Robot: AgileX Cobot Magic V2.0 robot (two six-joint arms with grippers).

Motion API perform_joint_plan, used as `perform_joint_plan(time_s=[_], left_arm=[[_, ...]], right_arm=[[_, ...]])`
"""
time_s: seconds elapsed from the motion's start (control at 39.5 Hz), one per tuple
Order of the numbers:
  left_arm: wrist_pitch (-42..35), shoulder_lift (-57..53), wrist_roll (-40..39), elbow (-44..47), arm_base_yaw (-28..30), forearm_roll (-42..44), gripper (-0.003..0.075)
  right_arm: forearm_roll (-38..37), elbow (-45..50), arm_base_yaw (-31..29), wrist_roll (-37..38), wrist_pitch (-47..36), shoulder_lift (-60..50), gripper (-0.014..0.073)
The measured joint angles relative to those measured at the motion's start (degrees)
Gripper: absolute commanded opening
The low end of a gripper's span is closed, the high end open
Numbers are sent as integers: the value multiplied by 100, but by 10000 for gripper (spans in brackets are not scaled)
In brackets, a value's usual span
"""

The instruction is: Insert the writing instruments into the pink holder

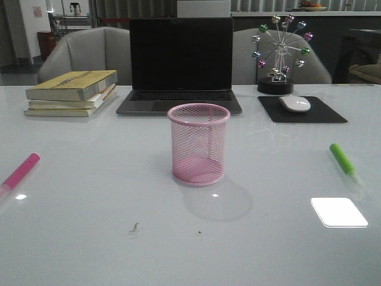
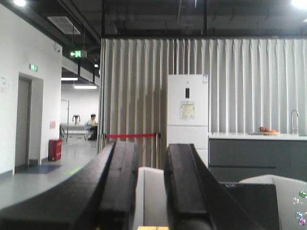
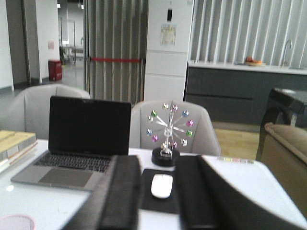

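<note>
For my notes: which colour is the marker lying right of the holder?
Bright green marker, pale tip; front view shows it best.

Pen cup point(image 1: 199, 145) upright mid tabletop point(image 1: 89, 238), nothing in it. One marker point(image 1: 19, 171) lies far to my left, other marker point(image 1: 344, 162) far right, both well apart from cup. Laptop point(image 1: 180, 64) behind cup; book stack point(image 1: 71, 93) back left; mouse point(image 1: 294, 103) on mousepad point(image 1: 302, 109) back right, ferris-wheel ornament point(image 1: 280, 53) behind it.

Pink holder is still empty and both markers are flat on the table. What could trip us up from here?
The pink holder is light mesh and could tip if a marker hits its rim. The green marker and pink marker lie flat on glossy tabletop, so they may roll or slip. Both lie near the view's edges, demanding long reaches.
</note>
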Motion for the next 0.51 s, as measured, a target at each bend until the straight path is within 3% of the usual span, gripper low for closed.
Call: perform_joint_plan(time_s=[0.13, 0.33, 0.41, 0.51], left_arm=[[11, 763, 0, -288, 0, 0, 261], [390, 1865, 0, -341, 0, 0, 278], [528, 2200, 0, -341, 0, 0, 337], [601, 2502, 0, -341, 0, 0, 484]], right_arm=[[0, -21, 0, 0, 38, 426, 577], [-8, -21, 0, 0, 160, 967, 573], [-8, -21, 0, 0, 184, 1116, 573], [-8, -21, 0, 0, 184, 1315, 573]])
